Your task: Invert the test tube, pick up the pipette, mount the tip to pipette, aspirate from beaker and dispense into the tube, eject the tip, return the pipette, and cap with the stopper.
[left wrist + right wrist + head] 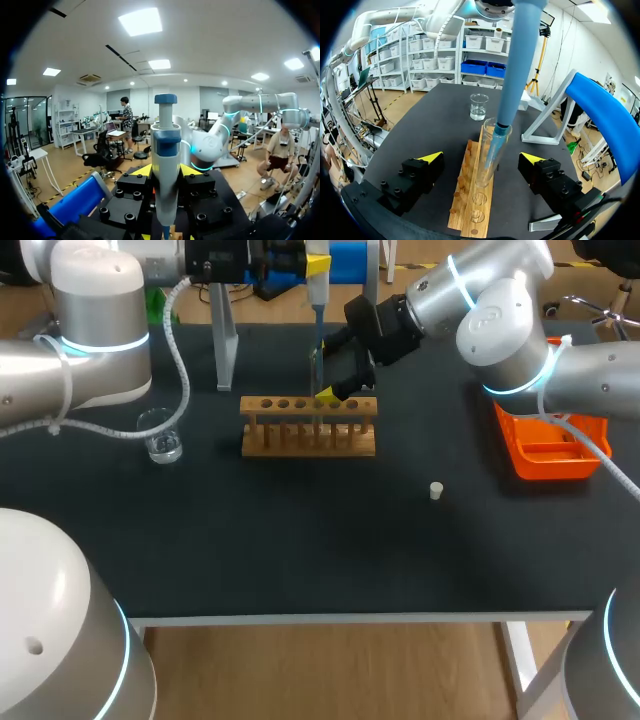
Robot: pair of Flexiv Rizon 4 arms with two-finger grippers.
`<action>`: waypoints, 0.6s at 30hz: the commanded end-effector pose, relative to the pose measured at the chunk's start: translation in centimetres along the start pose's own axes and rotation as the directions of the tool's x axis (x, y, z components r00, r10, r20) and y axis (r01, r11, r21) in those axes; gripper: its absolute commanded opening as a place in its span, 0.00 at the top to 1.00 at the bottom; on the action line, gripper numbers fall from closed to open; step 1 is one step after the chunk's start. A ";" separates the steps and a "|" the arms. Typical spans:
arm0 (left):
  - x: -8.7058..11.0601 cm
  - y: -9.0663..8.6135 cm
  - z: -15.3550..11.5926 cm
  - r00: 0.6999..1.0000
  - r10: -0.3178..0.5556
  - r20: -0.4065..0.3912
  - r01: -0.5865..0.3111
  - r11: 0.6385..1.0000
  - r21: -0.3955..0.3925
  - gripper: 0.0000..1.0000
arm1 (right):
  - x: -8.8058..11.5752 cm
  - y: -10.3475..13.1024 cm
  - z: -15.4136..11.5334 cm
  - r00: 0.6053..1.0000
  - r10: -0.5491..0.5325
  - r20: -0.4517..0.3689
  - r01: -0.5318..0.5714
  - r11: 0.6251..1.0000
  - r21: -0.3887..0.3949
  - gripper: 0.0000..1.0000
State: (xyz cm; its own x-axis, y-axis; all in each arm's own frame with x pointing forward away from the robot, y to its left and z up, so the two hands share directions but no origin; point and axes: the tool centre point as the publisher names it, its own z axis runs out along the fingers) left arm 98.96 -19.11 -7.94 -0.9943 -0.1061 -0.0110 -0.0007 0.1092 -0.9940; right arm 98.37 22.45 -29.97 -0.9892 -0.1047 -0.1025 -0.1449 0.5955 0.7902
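Observation:
My left gripper is shut on the white and blue pipette, held upright above the wooden rack. The pipette's long blue tip reaches down into the mouth of the clear test tube. The tube stands upright in a hole of the rack. My right gripper is open, with one finger on each side of the tube and neither touching it. In the head view the right gripper sits at the rack's back edge beside the test tube. The glass beaker stands left of the rack. A small white stopper lies on the mat to the right.
An orange tray sits at the table's right edge under my right arm. The grey pipette stand with a blue holder stands behind the rack. The black mat in front of the rack is bare apart from the stopper.

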 end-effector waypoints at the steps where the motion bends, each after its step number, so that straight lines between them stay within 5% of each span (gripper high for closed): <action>1: 0.4 -0.3 -0.1 1.000 0.003 0.012 -0.003 1.000 -0.004 1.00 | 0.0 0.0 -0.1 1.000 0.000 -0.001 0.000 1.000 0.004 0.00; 18: 0.9 -0.9 -0.4 0.999 0.019 0.030 -0.019 1.000 -0.011 1.00 | 0.0 0.0 -0.1 1.000 0.000 -0.001 0.000 1.000 0.004 0.00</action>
State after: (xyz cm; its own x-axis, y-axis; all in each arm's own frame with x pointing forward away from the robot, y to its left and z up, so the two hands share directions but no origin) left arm 98.30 -18.97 -7.24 -0.9912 -0.1282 -0.0327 0.0172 0.1199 -0.9926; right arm 98.37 22.45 -29.97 -0.9892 -0.1046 -0.1025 -0.1449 0.5955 0.7902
